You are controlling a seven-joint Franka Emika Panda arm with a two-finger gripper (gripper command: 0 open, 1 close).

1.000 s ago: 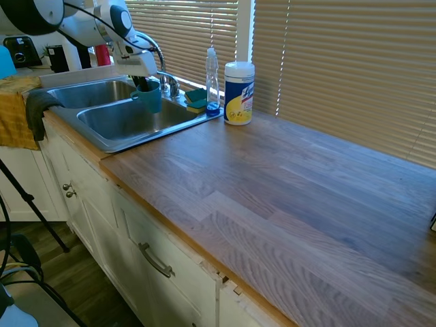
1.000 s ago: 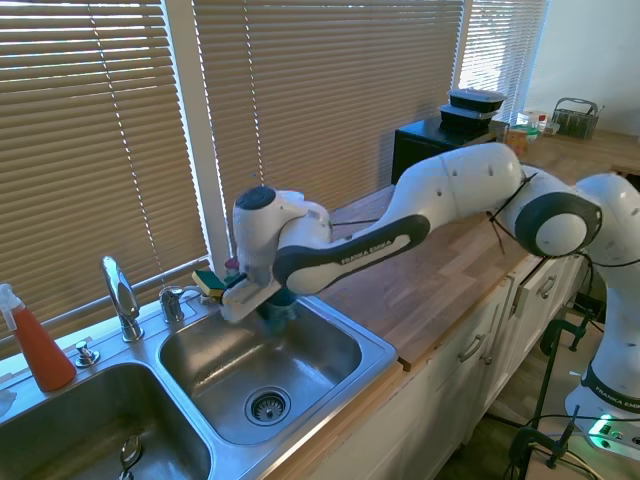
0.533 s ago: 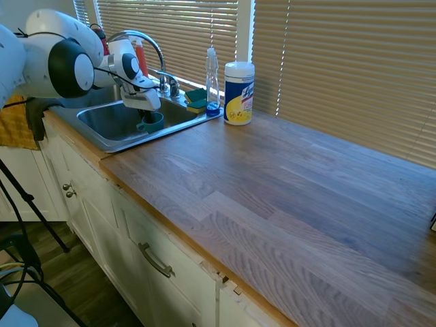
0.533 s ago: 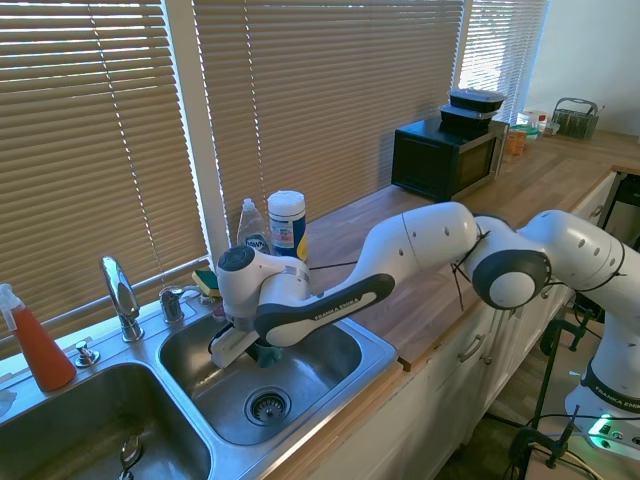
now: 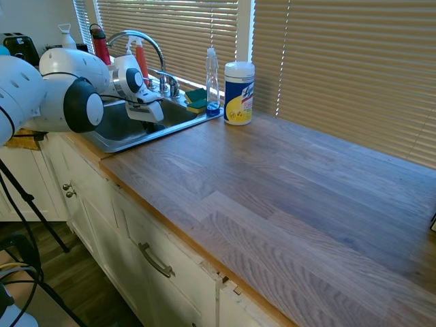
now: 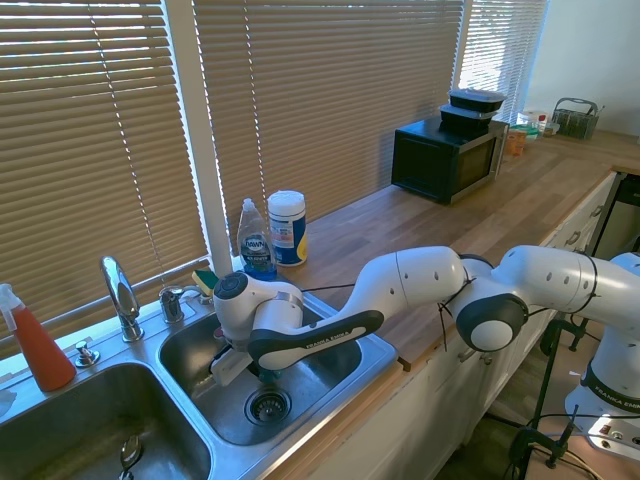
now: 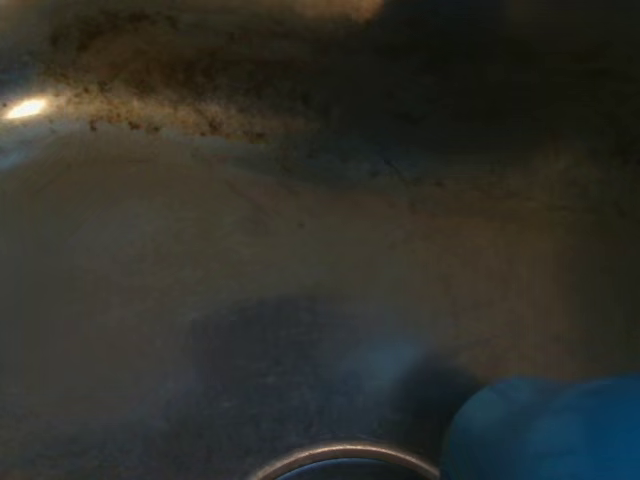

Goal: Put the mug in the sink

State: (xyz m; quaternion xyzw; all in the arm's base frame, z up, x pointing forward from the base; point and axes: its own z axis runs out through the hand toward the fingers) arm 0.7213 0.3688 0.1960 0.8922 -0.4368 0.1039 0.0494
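Observation:
The sink (image 6: 378, 352) is a steel double basin under a chrome faucet (image 6: 119, 292). My gripper (image 6: 258, 378) is low in the right basin, just above the drain (image 6: 267, 405), shut on the mug. Of the teal-blue mug (image 6: 268, 372) only a dark sliver shows under the arm here. In the wrist view the mug (image 7: 545, 430) is a blue shape at the edge, over the basin floor and beside the drain ring (image 7: 340, 458). From the first exterior view the sink rim (image 5: 158, 132) hides the mug, and only the arm's white wrist (image 5: 146, 111) dips into the basin.
A white wipes canister (image 5: 239, 93) and a clear soap bottle (image 5: 212, 80) stand on the counter by the sink's corner, with sponges (image 5: 196, 100) behind the basin. A red spray bottle (image 6: 38, 347) stands left of the faucet. The wooden countertop (image 5: 286, 197) runs on to the right.
The gripper has gone down with the mug from above the sink rim to deep in the right basin near the drain. The arm has folded lower over the sink.

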